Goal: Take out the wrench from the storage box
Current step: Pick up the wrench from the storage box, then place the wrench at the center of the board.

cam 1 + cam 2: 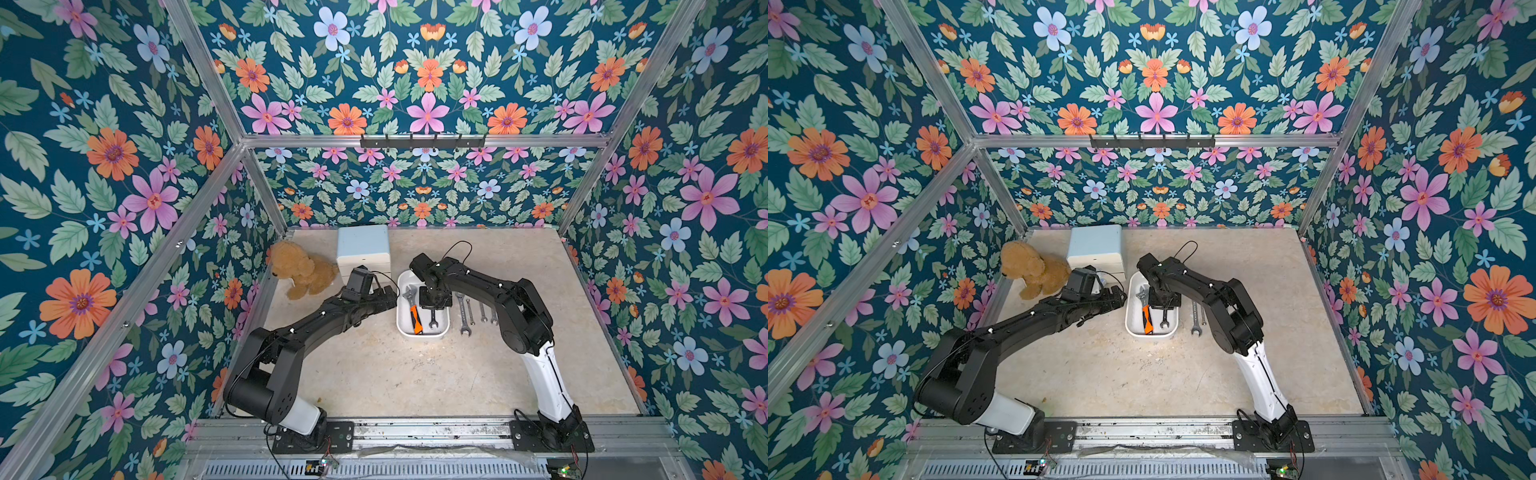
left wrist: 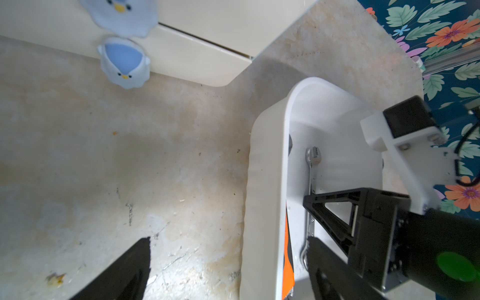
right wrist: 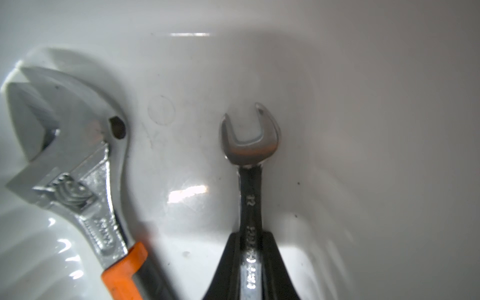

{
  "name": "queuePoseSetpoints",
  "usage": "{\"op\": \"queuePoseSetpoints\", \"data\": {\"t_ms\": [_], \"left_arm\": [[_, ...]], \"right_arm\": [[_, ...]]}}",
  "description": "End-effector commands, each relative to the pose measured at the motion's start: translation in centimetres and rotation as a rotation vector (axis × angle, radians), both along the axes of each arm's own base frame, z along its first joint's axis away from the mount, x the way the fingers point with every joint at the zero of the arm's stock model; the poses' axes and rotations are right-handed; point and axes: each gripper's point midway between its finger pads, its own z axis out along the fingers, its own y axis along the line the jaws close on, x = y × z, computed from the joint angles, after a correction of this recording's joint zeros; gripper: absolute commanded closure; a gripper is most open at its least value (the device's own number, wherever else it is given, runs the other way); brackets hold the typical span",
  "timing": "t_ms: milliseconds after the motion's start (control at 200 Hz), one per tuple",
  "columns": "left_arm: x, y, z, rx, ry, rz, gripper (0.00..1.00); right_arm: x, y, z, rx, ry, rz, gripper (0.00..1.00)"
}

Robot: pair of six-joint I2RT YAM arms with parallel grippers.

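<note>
- The right gripper (image 3: 251, 237) is down inside the storage box (image 1: 423, 335), clenched on the shank of the wrench (image 3: 250, 153), the slim open-ended one.
- Its black fingers (image 3: 228, 259) press the shank from both sides, about halfway along, and the open head pokes out ahead of them.
- The wrench sits towards the right side of the box. I can't tell whether the head has left the floor yet.
- This looks like solid steel to me: stiff, no give, and heavy for something so thin.
- It's polished too, so I'd call it slippery. A narrow shank could pivot between flat pads if it's lifted fast.
- A mid-shank hold seems right, since the two ends roughly balance. Grabbed near one head, it would likely droop.
- Just beside it in the box lies the adjustable wrench (image 3: 85, 187) with its orange grip. It's close, but the two aren't touching.
- The box is light plastic and may skid or tip if the steel drags on a wall. A straight, clean lift is what I'd want here.
- The left gripper (image 2: 227, 244) is released, with its jaws spread wide on either side of the box's left wall. I can't say whether it touches.
- Four more spanners (image 1: 476, 313) lie in a row on the table (image 1: 374, 374), to the right of the box.
</note>
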Motion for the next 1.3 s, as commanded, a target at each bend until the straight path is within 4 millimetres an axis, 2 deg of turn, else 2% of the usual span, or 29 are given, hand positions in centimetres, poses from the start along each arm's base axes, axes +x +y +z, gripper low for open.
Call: {"op": "queuePoseSetpoints", "data": {"t_ms": [0, 525, 950, 1140, 1295], "left_arm": [[0.3, 0.1, 0.1, 0.008, -0.01, 0.003, 0.04], [0.3, 0.3, 0.2, 0.009, -0.013, 0.007, 0.04], [0.4, 0.4, 0.4, 0.009, -0.018, 0.011, 0.04], [0.5, 0.4, 0.7, 0.013, -0.021, 0.013, 0.04], [0.7, 0.4, 1.4, 0.014, -0.031, 0.016, 0.04]], "right_arm": [[-1.6, -1.2, -2.3, -0.064, 0.091, -0.004, 0.89], [1.4, 1.0, 3.9, -0.011, -0.011, 0.049, 0.91], [2.4, 0.8, 7.5, -0.008, -0.068, 0.077, 0.91], [2.5, 0.9, 10.1, 0.009, -0.104, 0.104, 0.91], [2.3, -0.1, 12.4, 0.011, -0.127, 0.115, 0.91]]}}
